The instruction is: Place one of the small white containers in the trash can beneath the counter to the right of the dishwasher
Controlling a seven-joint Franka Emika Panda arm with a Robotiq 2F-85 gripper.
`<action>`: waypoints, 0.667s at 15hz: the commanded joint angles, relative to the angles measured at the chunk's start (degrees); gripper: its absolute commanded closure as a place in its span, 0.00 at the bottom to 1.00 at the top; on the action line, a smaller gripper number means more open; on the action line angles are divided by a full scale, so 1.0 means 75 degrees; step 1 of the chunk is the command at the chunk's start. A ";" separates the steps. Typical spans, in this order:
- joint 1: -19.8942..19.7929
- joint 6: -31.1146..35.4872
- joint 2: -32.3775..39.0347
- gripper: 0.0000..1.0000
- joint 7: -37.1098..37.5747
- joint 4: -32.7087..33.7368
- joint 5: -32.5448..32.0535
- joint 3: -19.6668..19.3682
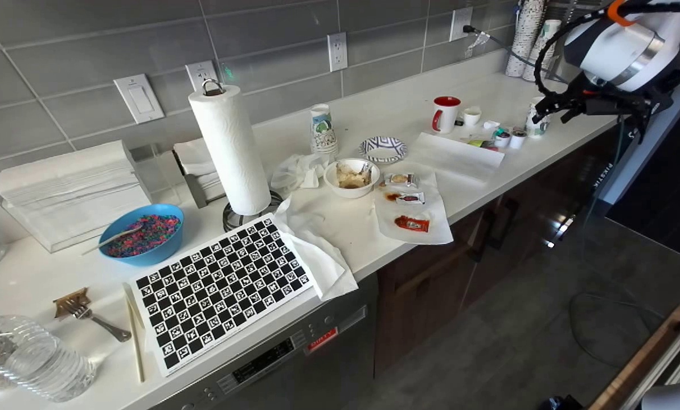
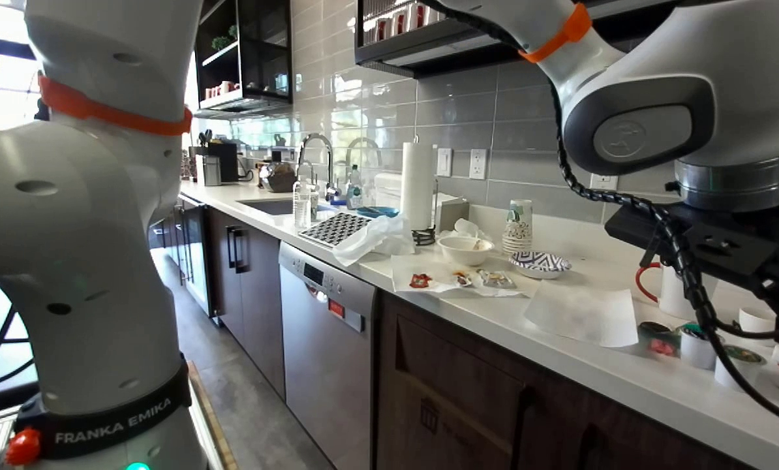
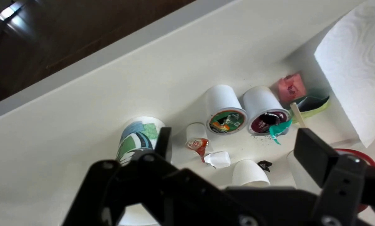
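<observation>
Two small white containers, one with a green top (image 3: 222, 97) and one with a maroon top (image 3: 258, 97), lie side by side on the counter (image 3: 90, 91) in the wrist view. Closer to the jaws is a smaller container with a peeled red lid (image 3: 196, 131); a tiny white one (image 3: 219, 159) lies beside it. My gripper (image 3: 239, 150) is open above this group, holding nothing. In an exterior view the dishwasher (image 2: 327, 365) shows a grey front. To its right, a dark cabinet front (image 2: 455, 437) bears a bin emblem; the trash can itself is hidden.
A printed paper cup (image 3: 143, 128) stands near one finger, a red-rimmed mug (image 1: 445, 118) near the other. A small white cup (image 3: 248, 172) lies between them. Paper sheet (image 2: 585, 313), patterned bowl (image 2: 539, 262) and paper towel roll (image 1: 232, 154) are farther along the counter.
</observation>
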 commanded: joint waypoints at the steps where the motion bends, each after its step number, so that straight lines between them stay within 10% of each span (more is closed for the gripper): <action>1: -0.0423 -0.0300 0.0582 0.00 -0.0797 0.0646 0.0942 0.0404; 10: -0.0999 -0.0890 0.1377 0.00 -0.0681 0.1528 0.1021 0.0922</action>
